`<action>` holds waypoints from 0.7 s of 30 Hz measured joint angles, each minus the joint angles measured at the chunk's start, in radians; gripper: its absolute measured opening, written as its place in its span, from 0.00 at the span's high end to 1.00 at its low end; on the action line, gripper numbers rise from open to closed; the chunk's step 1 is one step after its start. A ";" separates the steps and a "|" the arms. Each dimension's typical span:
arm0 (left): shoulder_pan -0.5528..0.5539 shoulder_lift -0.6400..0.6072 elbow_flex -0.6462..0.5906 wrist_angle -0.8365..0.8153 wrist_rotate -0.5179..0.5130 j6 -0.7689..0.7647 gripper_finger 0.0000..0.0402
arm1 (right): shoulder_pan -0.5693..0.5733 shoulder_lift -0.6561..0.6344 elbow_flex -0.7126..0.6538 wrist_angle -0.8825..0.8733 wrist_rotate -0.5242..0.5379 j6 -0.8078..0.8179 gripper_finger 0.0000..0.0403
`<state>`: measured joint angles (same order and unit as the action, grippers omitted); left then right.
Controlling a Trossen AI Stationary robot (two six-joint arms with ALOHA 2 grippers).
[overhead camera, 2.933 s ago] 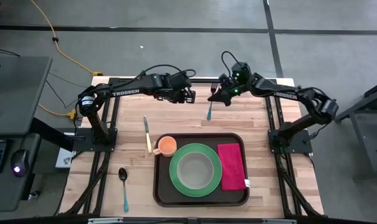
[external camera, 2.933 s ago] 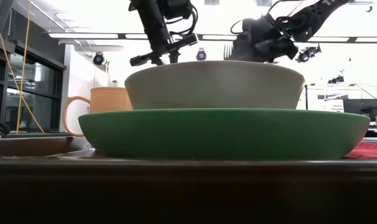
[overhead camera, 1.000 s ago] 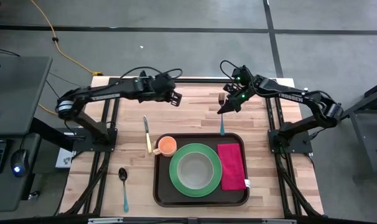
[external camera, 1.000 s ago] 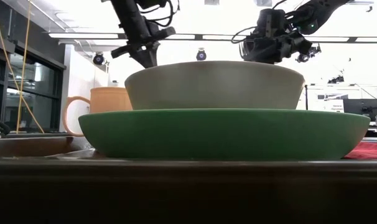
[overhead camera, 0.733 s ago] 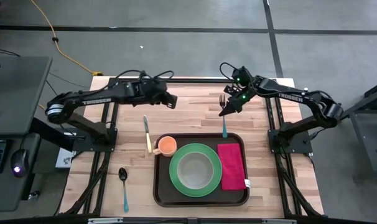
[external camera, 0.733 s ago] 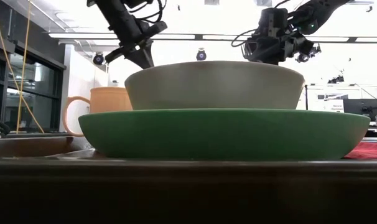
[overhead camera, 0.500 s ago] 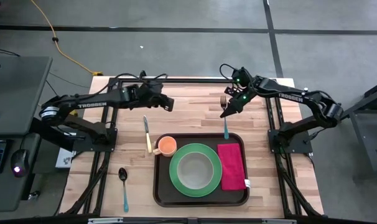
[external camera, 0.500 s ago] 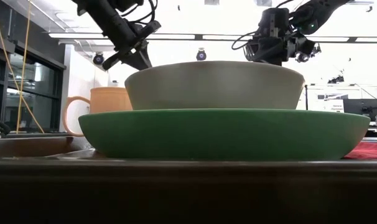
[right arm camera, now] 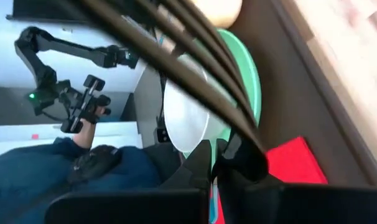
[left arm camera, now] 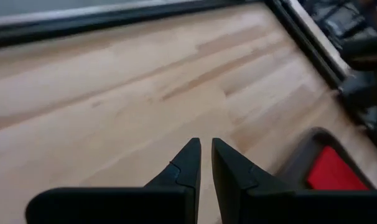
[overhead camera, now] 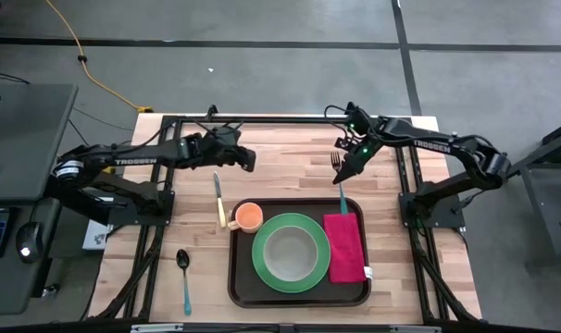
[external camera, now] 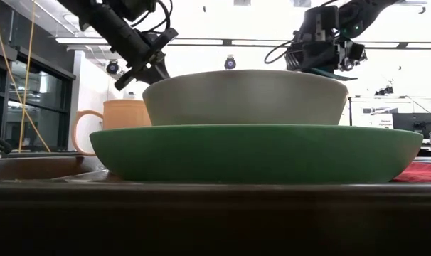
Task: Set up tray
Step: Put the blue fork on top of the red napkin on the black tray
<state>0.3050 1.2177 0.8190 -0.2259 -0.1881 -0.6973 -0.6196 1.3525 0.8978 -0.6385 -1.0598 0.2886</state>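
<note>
The dark brown tray [overhead camera: 239, 282] lies at the table's near middle. It carries a green plate [overhead camera: 262, 268] with a pale bowl [overhead camera: 287, 252], an orange mug [overhead camera: 248, 216] and a magenta napkin [overhead camera: 346, 246]. My right gripper [overhead camera: 346, 167] hovers just beyond the tray's far rim, shut on a fork [overhead camera: 336, 160] with a teal handle. My left gripper [overhead camera: 249, 159] is over bare wood beyond the mug, slightly open and holding nothing. A knife [overhead camera: 218, 198] and a teal-handled spoon [overhead camera: 184, 277] lie flat on the wood left of the tray. My right gripper pinches the fork between its two fingers, about where the teal handle [right arm camera: 212, 154] meets the metal neck, coming from above and the far right. The fork is tilted, tines [overhead camera: 335, 158] toward the far edge. The handle's end [overhead camera: 341, 195] points down at the tray's far rim.
Black frame rails [overhead camera: 290, 119] run along the table's far and side edges. Open wood lies between the two grippers and left of the knife. A person in a dark blue top [right arm camera: 58, 180] shows beyond the table in the right wrist view.
My right gripper has carried the fork toward the near edge, so the handle's end now reaches the tray's far rim by the napkin. My left gripper, still slightly open, has drawn back toward the table's left and a little nearer.
</note>
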 joint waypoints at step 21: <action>-0.079 -0.025 -0.218 0.274 0.029 -0.015 0.83 | 0.045 0.000 -0.004 -0.153 0.041 -0.002 1.00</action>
<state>0.2261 1.1932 0.6009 0.0482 -0.1591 -0.7119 -0.5747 1.3525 0.8941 -0.7919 -1.0184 0.2863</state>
